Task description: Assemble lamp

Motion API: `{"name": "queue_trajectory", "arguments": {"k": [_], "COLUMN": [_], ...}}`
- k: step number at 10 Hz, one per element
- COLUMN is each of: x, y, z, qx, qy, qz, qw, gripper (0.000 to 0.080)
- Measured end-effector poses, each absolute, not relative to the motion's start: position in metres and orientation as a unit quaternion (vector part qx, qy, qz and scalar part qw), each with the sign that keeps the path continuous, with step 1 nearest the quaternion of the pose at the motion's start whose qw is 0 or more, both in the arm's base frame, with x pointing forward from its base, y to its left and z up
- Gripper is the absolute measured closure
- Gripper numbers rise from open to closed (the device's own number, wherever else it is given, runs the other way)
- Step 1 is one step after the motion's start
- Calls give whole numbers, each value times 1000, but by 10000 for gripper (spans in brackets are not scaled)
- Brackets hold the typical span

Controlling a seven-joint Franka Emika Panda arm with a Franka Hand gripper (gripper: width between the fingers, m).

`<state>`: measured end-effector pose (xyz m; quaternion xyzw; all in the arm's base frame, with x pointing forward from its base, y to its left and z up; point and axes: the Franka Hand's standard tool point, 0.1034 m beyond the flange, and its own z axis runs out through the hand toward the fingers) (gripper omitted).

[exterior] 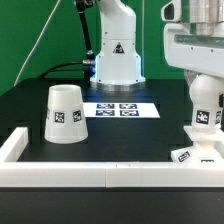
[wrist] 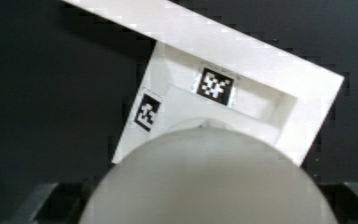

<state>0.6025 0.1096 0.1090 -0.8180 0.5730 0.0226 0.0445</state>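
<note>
The round white bulb (exterior: 203,112) with a square tag is held upright in my gripper (exterior: 201,88) at the exterior view's right. Its neck points down onto the small flat stepped base (exterior: 194,153), which lies against the white rail; I cannot tell whether the neck touches the base. In the wrist view the bulb (wrist: 202,170) fills the space between my dark fingers (wrist: 59,200), with the tagged base (wrist: 220,100) right beneath it. The tapered shade (exterior: 65,113) stands mouth-down at the exterior view's left, apart from the gripper.
A low white rail (exterior: 100,172) runs along the table's front and left edges; part of it shows in the wrist view (wrist: 265,50). The marker board (exterior: 122,109) lies mid-table. The white robot pedestal (exterior: 117,58) stands behind it.
</note>
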Motion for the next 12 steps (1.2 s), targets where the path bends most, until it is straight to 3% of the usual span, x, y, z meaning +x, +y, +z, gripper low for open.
{"name": "queue_trajectory", "arguments": {"k": [1, 3, 10, 12], "x": [602, 602, 603, 603], "y": [111, 112, 111, 109], "z": [109, 109, 109, 112], "qx": [-804, -826, -959, -992], "qy": [592, 561, 279, 123], "qz": [25, 24, 7, -7], "qw": [47, 47, 48, 34], "gripper": [154, 109, 100, 100]}}
